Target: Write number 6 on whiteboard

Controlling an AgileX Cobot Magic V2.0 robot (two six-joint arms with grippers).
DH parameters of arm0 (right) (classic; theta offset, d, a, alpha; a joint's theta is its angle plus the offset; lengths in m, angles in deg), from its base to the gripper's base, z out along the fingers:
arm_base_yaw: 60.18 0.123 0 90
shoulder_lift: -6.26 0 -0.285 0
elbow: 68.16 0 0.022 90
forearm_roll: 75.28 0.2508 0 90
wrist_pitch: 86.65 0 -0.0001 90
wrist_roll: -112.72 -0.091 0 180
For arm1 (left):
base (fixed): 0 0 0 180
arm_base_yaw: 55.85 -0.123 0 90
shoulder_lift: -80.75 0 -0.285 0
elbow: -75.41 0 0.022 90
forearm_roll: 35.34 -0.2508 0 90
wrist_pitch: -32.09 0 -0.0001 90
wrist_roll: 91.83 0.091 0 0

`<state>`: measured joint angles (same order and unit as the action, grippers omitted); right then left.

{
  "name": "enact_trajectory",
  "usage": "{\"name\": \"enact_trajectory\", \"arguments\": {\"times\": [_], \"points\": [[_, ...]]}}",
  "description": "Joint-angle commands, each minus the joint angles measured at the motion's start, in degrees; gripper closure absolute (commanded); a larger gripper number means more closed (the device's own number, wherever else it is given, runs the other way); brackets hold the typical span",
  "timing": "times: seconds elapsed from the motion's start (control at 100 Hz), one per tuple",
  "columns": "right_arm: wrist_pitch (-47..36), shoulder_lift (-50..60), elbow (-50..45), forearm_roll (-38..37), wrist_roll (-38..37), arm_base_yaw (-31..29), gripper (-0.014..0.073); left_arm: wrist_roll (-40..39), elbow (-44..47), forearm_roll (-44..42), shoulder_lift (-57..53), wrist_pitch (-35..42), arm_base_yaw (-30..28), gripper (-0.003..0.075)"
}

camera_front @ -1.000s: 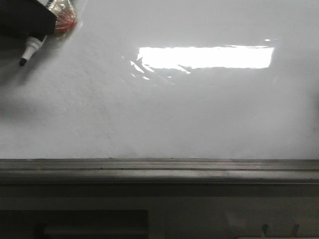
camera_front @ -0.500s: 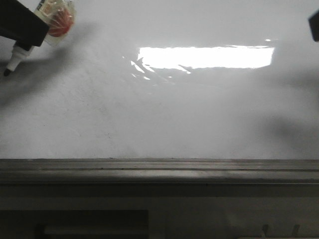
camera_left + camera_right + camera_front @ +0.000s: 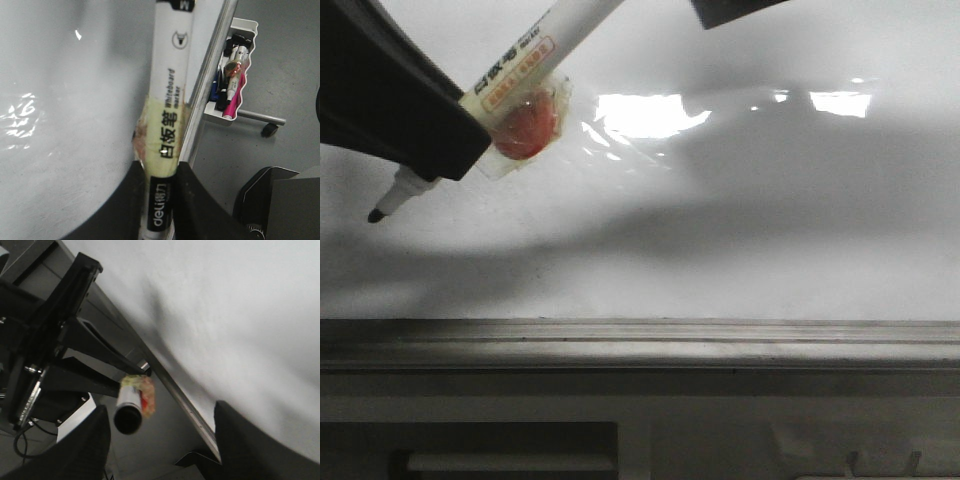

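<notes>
The whiteboard (image 3: 740, 230) is glossy white, greyed by broad shadows and broken by bright white patches of glare; its ledge (image 3: 640, 345) is dull grey metal. The marker (image 3: 520, 60) has a white barrel and a black tip (image 3: 377, 214), with small orange-red print in a box near the gripper. In the left wrist view the marker's (image 3: 167, 125) lettering is black — on a pale yellow band of tape — and the lower barrel is black with white lettering. A red-orange blob in clear yellowish wrap (image 3: 525, 128) clings to it. The left gripper (image 3: 390, 95) is matt black. A white tray (image 3: 237, 75) holds markers — pink, blue, black.
</notes>
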<state>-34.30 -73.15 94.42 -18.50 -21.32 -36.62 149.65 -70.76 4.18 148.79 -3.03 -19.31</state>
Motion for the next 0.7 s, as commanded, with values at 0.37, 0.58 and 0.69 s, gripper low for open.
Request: {"name": "enact_trajectory", "arguments": {"times": [0.37,0.58,0.69], "points": [[1.6,-6.7,5.5,3.7,0.8,6.4,0.0262,-2.2,-2.0,1.5,-0.9,3.6,0.6,0.0741],[1.0,-7.2,5.5,4.0,2.6,7.0,0.0522,-2.2,-2.0,1.5,-0.9,3.5,0.6,0.0740],[1.1,-7.2,5.5,4.0,3.4,7.0,0.0663,-2.2,-2.0,1.5,-0.9,3.5,0.6,0.0739]]}}
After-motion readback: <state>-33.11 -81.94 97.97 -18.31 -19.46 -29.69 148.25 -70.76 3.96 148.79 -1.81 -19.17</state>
